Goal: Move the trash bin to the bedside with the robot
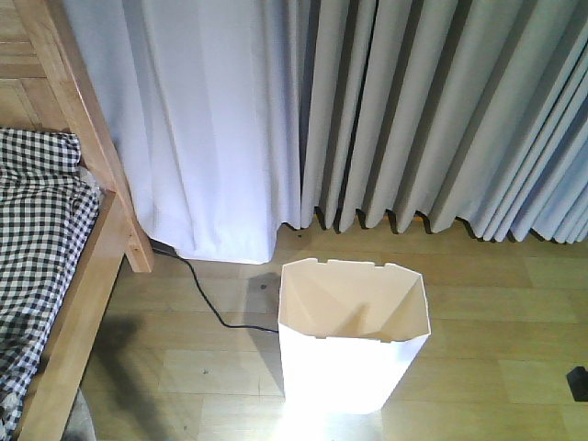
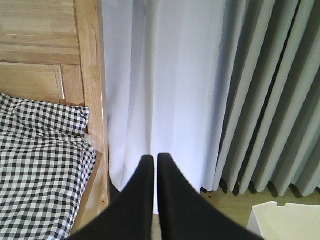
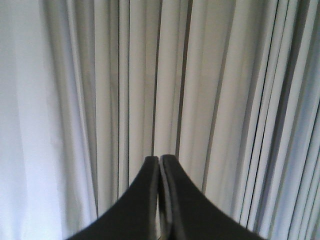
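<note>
The white trash bin (image 1: 354, 344) stands upright on the wooden floor in the front view, open top showing a cream inside, apart from the bed. The bed's light wooden frame (image 1: 92, 276) and black-and-white checked bedding (image 1: 37, 230) fill the left edge. In the left wrist view my left gripper (image 2: 155, 159) is shut and empty, pointing at the curtain beside the bed frame (image 2: 92, 100); a corner of the bin (image 2: 282, 222) shows at bottom right. In the right wrist view my right gripper (image 3: 159, 159) is shut and empty, facing the curtain. Neither gripper shows in the front view.
Grey-white pleated curtains (image 1: 367, 110) hang along the whole back wall down to the floor. A loose black cable (image 1: 207, 299) runs over the floor between bed and bin. A small black object (image 1: 578, 381) lies at the right edge.
</note>
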Robot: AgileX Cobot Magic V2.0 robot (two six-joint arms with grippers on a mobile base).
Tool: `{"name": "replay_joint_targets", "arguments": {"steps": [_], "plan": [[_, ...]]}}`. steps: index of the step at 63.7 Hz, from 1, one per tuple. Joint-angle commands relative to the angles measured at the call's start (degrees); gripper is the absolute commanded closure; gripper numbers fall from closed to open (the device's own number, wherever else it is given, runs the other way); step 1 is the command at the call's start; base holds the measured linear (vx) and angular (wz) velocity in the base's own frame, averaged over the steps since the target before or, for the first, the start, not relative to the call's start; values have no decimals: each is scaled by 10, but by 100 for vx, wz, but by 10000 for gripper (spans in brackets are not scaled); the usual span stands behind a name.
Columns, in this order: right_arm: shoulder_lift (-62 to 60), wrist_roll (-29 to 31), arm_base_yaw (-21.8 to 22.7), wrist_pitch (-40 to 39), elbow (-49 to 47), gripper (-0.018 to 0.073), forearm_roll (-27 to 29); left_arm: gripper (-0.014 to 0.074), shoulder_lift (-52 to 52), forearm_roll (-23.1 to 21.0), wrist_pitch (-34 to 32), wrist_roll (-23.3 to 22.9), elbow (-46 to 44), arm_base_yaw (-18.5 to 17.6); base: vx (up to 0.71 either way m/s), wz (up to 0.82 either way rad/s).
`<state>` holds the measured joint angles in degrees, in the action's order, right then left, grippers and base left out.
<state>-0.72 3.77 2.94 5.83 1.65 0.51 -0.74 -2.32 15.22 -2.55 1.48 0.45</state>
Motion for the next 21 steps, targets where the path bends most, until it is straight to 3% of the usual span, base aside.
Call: {"name": "replay_joint_targets", "arguments": {"steps": [1,21], "plan": [[-6,6,4,-47,4,568,-5,602,-8,-2,-40,-3,7,1,0,0],[-6,6,4,-47,4,568,-5,602,-8,-2,-40,-3,7,1,0,0]]}}
